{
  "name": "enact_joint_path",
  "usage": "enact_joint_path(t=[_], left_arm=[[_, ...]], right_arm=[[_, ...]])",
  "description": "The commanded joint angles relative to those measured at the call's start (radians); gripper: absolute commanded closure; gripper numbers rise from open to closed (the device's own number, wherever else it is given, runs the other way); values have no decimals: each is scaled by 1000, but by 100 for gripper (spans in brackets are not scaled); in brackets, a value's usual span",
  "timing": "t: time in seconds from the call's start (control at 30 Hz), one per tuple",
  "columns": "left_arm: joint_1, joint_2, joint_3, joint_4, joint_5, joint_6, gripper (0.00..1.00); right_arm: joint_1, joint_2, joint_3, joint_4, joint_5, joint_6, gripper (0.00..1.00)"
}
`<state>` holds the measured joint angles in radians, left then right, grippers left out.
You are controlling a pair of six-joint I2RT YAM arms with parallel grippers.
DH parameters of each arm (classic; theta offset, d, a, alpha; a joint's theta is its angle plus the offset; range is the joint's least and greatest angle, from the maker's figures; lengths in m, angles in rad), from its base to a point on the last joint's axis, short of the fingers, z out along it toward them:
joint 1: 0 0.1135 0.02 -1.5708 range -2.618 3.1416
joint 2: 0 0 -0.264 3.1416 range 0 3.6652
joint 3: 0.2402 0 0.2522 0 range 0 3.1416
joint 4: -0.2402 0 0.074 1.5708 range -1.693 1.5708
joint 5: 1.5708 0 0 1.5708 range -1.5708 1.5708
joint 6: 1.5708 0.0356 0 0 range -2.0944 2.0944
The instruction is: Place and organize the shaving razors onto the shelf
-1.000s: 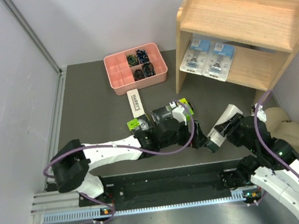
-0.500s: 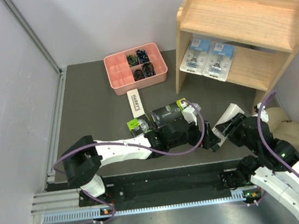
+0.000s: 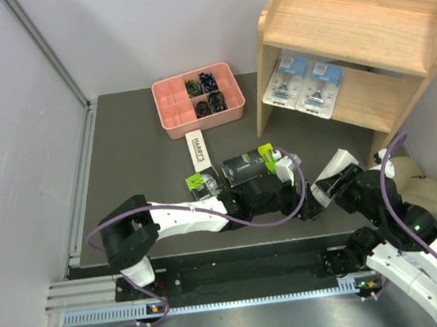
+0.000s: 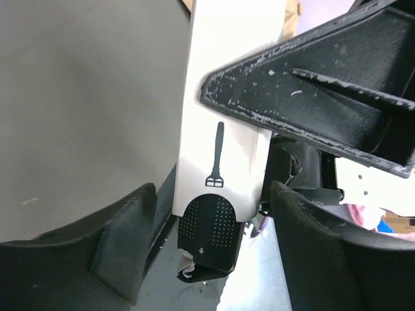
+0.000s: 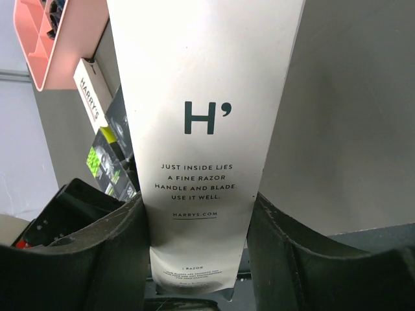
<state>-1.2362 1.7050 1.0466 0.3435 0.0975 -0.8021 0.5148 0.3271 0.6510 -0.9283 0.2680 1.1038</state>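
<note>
My right gripper is shut on a slim white razor box, which fills the right wrist view between both fingers. My left gripper is open, with its jaws on either side of that box's near end and a small gap on each side. Two black boxes with lime-green ends lie under the left arm. A second white box lies on the mat. Two clear blister packs sit on the lower tier of the wooden shelf.
A pink divided tray of small dark items stands left of the shelf. A beige rounded object lies by the right wall. The shelf's top tier is bare. Grey walls close in the mat on both sides.
My left arm has reached further right, bringing its open jaws around the near end of the white box in the right gripper. The right gripper has barely moved.
</note>
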Motion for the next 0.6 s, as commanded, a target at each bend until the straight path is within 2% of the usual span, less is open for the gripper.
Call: enact_joint_path(t=[0.0, 0.1, 0.2, 0.27, 0.37, 0.43, 0.47, 0.57], left_arm=[[-6, -5, 18, 80, 33, -8, 32], [-6, -8, 13, 100, 39, -5, 53], [-6, -1, 18, 101, 48, -5, 69], [-6, -1, 18, 103, 51, -8, 72], [-6, 4, 16, 107, 57, -11, 82], [-6, 2, 13, 107, 57, -12, 89], [-6, 2, 12, 107, 57, -14, 90], [-5, -5, 7, 107, 56, -12, 97]], right_arm=[[-4, -14, 52, 32, 16, 2, 76], [-4, -14, 50, 40, 8, 1, 76], [-4, -14, 45, 46, 2, -1, 75], [-6, -14, 45, 46, -1, -1, 75], [-6, -20, 45, 49, -4, -2, 73], [-4, -25, 42, 60, -12, -10, 66], [-4, -29, 42, 60, -12, -13, 55], [-4, -39, 41, 68, -23, -25, 38]])
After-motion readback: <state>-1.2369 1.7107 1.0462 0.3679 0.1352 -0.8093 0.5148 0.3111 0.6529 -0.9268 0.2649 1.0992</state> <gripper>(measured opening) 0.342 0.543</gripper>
